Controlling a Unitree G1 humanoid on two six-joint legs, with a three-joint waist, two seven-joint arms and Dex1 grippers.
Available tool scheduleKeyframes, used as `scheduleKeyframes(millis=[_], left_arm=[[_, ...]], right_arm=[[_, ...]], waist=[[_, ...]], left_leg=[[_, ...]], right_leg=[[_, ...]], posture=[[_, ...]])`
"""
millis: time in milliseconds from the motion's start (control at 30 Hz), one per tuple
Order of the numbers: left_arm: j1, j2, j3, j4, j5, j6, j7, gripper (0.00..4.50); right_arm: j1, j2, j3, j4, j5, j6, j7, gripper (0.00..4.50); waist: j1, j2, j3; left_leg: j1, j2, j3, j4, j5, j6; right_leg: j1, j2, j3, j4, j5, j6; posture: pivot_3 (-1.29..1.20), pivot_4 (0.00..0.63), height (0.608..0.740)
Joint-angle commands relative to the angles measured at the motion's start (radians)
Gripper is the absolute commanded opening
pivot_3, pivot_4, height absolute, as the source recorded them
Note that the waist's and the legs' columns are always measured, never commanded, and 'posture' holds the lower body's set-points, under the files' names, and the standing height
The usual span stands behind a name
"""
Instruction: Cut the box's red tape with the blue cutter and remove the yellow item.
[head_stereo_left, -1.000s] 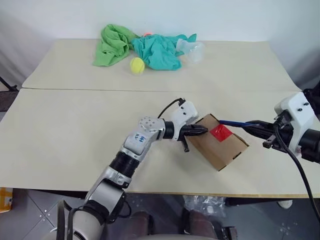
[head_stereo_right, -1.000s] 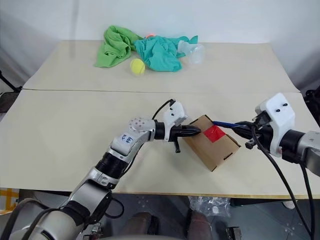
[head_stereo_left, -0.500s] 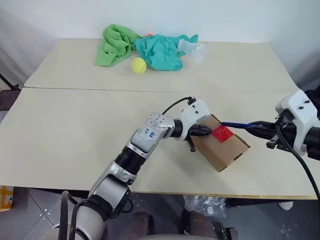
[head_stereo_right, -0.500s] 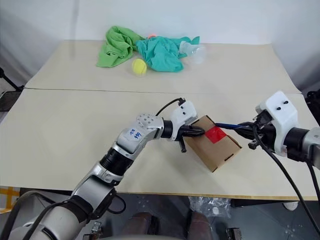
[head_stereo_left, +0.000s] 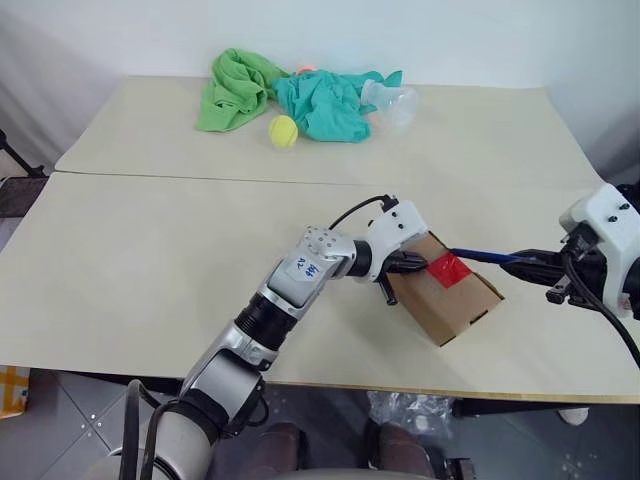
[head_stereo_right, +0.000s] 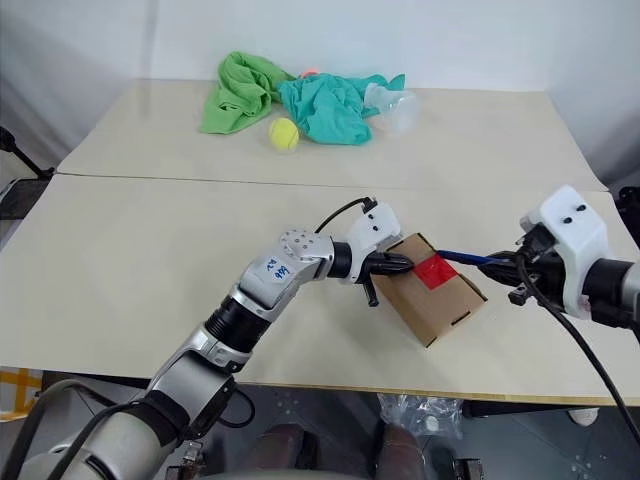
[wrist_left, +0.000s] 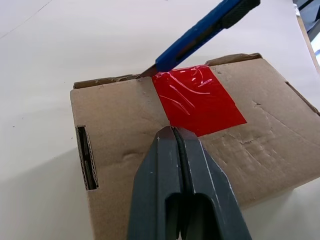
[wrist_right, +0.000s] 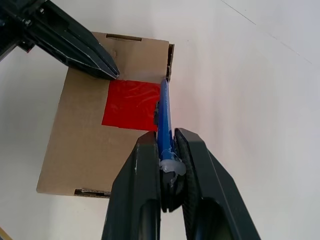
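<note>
Head stereo pair looks forward and down over table (head_stereo_left: 150, 250), wide. Both wrist cameras sit close, facing box (wrist_left: 120, 125) top from opposite ends; all share red tape (wrist_right: 131, 104).

green cloth (head_stereo_left: 234, 88), teal cloth (head_stereo_left: 327, 102), tennis ball (head_stereo_left: 283, 130), clear plastic cup (head_stereo_left: 390, 99); all on far beige table (head_stereo_left: 150, 250)

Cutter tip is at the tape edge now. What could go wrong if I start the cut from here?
The left gripper, shut, presses the box right at the red tape, in line with the blue cutter; the blade could run into its fingertips. The box has nothing else holding it, so a pull may drag or twist it. The right gripper holds the cutter near its tail; it may pivot.
</note>
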Motion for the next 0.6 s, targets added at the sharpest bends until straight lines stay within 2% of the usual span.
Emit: scheduleKeyframes(millis=[33,600], left_arm=[[0.019,0.004,-0.034,0.058,0.038,0.046,0.017,0.02],[0.017,-0.004,-0.035,0.064,0.036,0.038,0.021,0.02]], right_arm=[[0.013,-0.026,-0.018,-0.024,0.032,0.035,0.037,0.17],[-0.074,-0.047,0.115,0.028,0.029,0.057,0.043,0.17]], waist=[[0.0,0.0,0.0],[-0.006,-0.003,-0.002]], left_leg=[[0.0,0.0,0.0,0.0,0.0,0.0],[0.001,0.0,0.0,0.0,0.0,0.0]], right_leg=[[0.0,0.0,0.0,0.0,0.0,0.0],[0.001,-0.001,0.001,0.0,0.0,0.0]], posture=[[0.0,0.15,0.74],[0.0,0.15,0.74]])
